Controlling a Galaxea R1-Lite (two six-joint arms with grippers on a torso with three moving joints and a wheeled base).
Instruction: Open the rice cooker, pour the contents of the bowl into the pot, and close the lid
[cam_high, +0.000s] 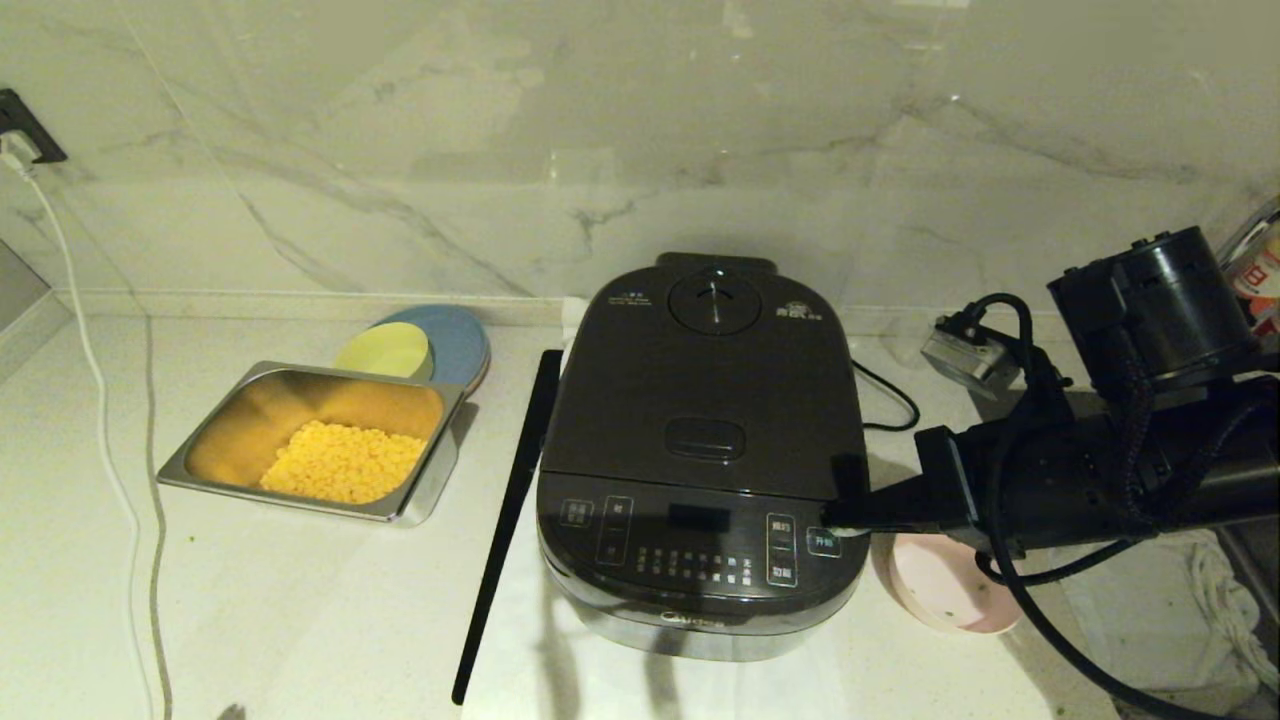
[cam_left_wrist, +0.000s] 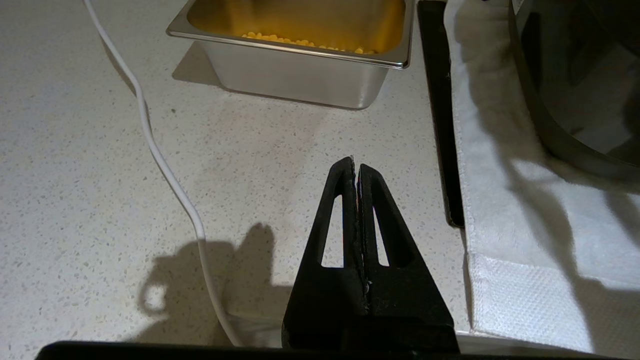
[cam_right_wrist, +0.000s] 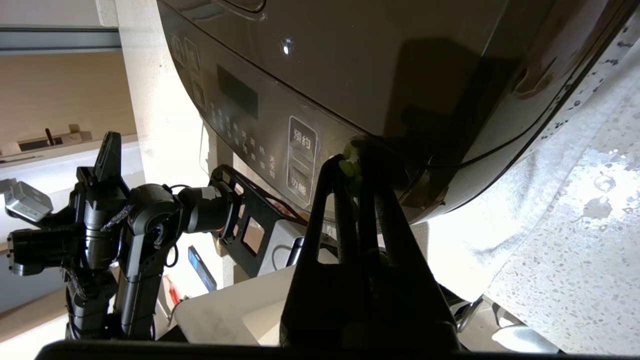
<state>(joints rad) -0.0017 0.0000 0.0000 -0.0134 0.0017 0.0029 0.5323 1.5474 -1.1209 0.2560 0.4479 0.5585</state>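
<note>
— Jaws clenched on both sides: the right gripper (cam_high: 838, 522) has its tips pressed together against the front right corner of the rice cooker (cam_high: 700, 450), beside the button panel, with a few green bits (cam_right_wrist: 348, 164) stuck at the tips. The left gripper (cam_left_wrist: 356, 170) hangs pinched shut and idle over the counter near the steel tray (cam_left_wrist: 300, 70) of corn

— Which step is that, then?

— Either the first or the last, I'd judge; the lid (cam_high: 705, 380) is down and the pot is hidden beneath it. The bowl (cam_high: 945, 590) sits just right of the cooker, under the right arm, looking empty apart from a few specks

— And next?

— If it's the opening, the shut tips must travel up to the oval latch button (cam_high: 705, 438) and press firmly
</note>
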